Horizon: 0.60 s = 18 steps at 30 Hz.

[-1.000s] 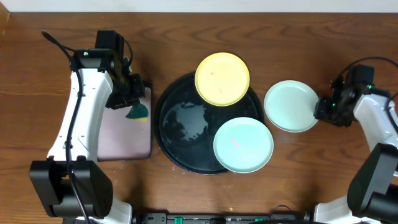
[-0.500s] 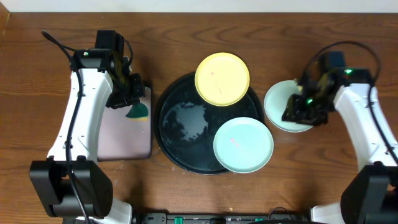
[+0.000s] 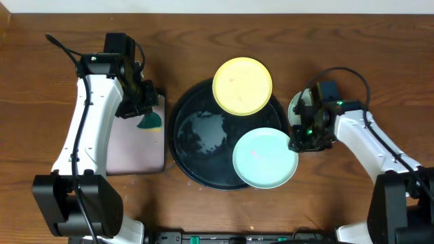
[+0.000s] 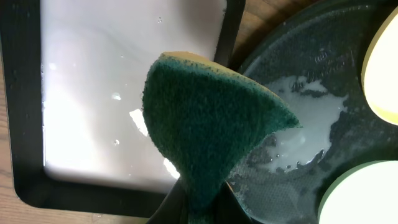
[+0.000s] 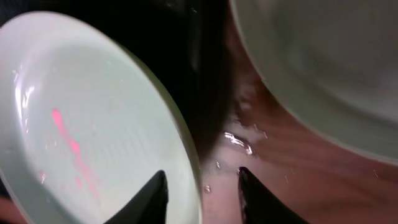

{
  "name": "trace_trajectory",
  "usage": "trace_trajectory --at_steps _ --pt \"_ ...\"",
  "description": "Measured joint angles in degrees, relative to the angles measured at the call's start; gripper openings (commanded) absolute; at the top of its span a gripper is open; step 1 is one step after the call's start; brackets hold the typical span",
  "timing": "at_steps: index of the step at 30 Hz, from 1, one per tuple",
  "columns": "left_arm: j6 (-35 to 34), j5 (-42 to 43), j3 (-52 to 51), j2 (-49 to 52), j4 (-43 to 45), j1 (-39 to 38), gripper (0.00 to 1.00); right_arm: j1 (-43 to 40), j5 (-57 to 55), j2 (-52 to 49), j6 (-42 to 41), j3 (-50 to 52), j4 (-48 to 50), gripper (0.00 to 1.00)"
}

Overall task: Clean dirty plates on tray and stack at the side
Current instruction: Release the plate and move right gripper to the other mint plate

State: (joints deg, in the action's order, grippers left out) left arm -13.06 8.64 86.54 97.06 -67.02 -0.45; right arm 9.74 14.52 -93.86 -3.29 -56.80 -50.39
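The round black tray holds a wet film and two plates. A pale yellow plate lies over its far rim and an aqua plate, smeared pink, over its near right rim. Another aqua plate rests on the table right of the tray, partly hidden by my right arm. My right gripper is open and straddles the smeared plate's right rim, one finger over the plate, the other over the wet table. My left gripper is shut on a green sponge above the pink rectangular tray.
A rectangular black-rimmed tray with a pale pink inside lies left of the round tray, under my left arm. Water drops lie on the wood between the two aqua plates.
My right gripper has swung from the table plate's right side leftward and nearer, to the right rim of the smeared aqua plate. The left arm and sponge have not moved.
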Motion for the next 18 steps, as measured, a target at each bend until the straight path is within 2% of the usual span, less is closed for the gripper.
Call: trace_trajectory --at_steps 2,5,6,14,18 --pt "0.0 0.0 0.0 0.0 0.0 0.0 0.08 0.9 0.0 0.0 0.3 1.0 1.5 0.25" --pt "0.0 0.0 0.0 0.0 0.0 0.0 0.07 2.1 -0.1 0.0 0.8 1.8 2.2 0.04" --pt "0.0 0.0 0.0 0.0 0.0 0.0 0.08 2.6 -0.2 0.0 1.0 1.8 2.3 0.01" --pt "0.0 0.0 0.0 0.0 0.0 0.0 0.07 6.0 3.9 0.0 -1.5 -0.8 0.5 0.01" --pt "0.0 0.0 0.0 0.0 0.0 0.0 0.08 9.7 6.2 0.0 -8.2 -4.8 4.3 0.01"
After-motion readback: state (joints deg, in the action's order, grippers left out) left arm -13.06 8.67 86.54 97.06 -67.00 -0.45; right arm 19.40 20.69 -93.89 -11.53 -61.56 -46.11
